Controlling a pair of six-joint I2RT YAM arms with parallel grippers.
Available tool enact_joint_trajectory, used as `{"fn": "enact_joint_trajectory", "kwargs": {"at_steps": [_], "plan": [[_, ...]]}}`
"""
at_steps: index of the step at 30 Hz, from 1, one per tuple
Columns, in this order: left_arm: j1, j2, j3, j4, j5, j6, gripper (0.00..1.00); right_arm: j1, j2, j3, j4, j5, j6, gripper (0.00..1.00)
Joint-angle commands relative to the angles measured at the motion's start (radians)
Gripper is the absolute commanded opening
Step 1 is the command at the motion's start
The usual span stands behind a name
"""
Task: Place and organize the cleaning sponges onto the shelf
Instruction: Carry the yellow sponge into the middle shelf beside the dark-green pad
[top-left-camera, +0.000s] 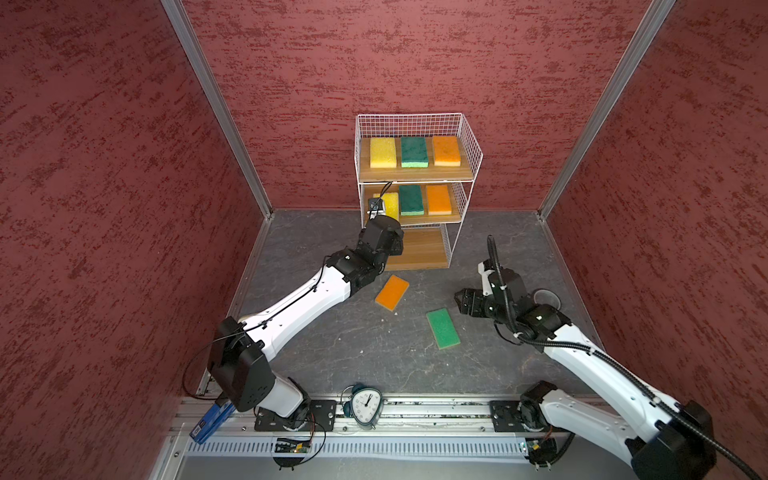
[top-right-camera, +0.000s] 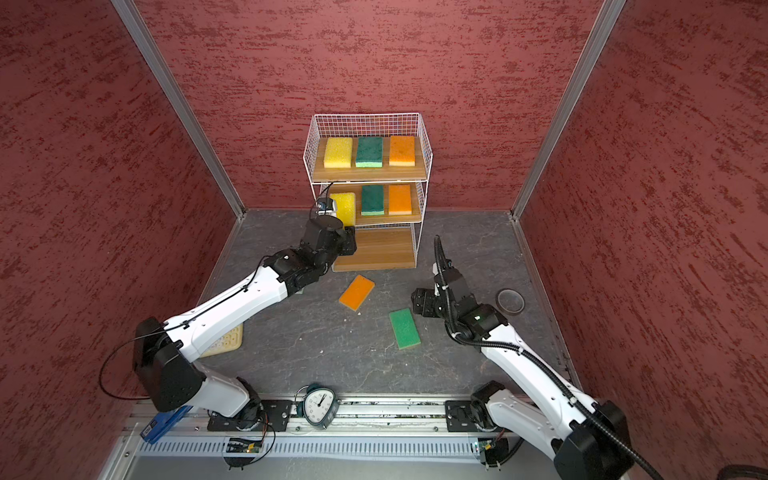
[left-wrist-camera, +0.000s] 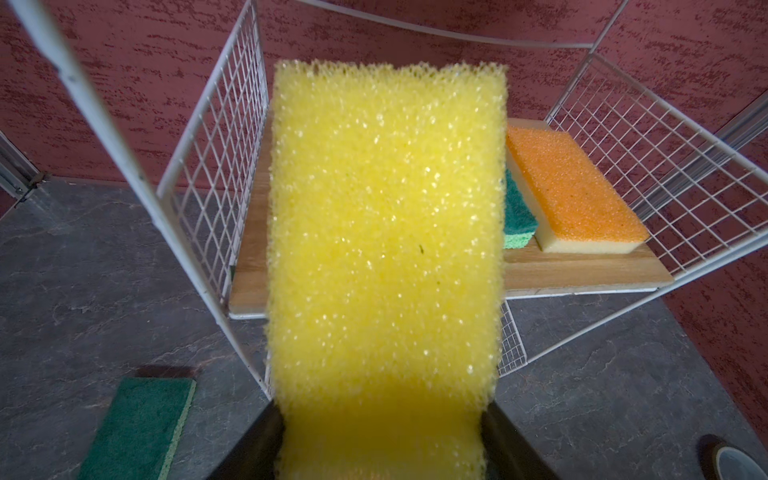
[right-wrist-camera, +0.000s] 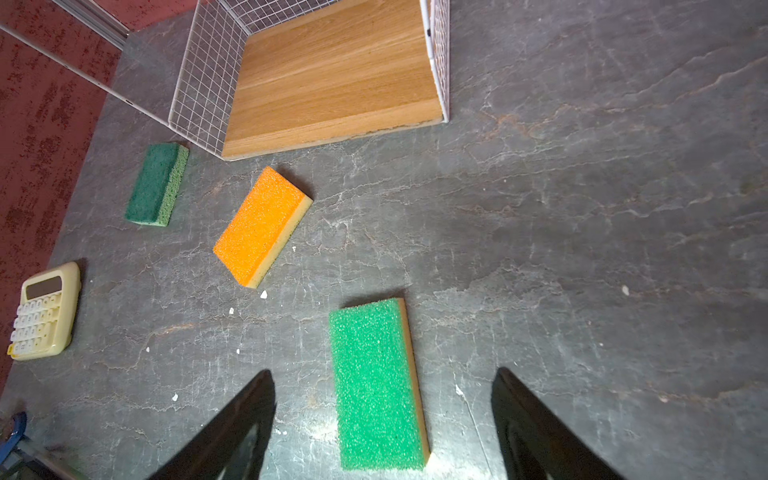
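- Left end effector (left-wrist-camera: 380, 432) is releasing a yellow sponge (left-wrist-camera: 384, 232) at the 9 o'clock end of the shelf (top-left-camera: 469, 141)'s middle board.
- Right end effector (right-wrist-camera: 382, 372), jaws apart, hovers near a green sponge (top-left-camera: 443, 328) on the counter (top-left-camera: 332, 353).
- An orange sponge (top-left-camera: 392, 292) lies at the green sponge's 11 o'clock.

left gripper (left-wrist-camera: 382, 440) releasing, right gripper (right-wrist-camera: 382, 374) spread

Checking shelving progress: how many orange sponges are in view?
3: the top-tier orange sponge, the middle-tier orange sponge, and the loose orange sponge on the table before the shelf. The left arm may hide more.
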Motion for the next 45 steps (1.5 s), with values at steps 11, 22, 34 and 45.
{"fn": "enact_joint_trajectory", "kwargs": {"at_steps": [11,22,34,45], "plan": [[0.021,0.092,0.086,0.022,-0.07,-0.025,0.62,0.004,0.03,0.039,0.032,0.029,-0.045,0.83],[0.041,0.139,0.124,0.003,-0.083,-0.082,0.63,0.004,0.036,0.039,0.044,0.029,-0.055,0.84],[0.053,0.163,0.149,-0.014,-0.092,-0.111,0.63,0.003,0.052,0.041,0.057,0.024,-0.065,0.84],[0.062,0.193,0.159,-0.006,-0.09,-0.095,0.63,0.003,0.066,0.047,0.064,0.023,-0.061,0.84]]}}
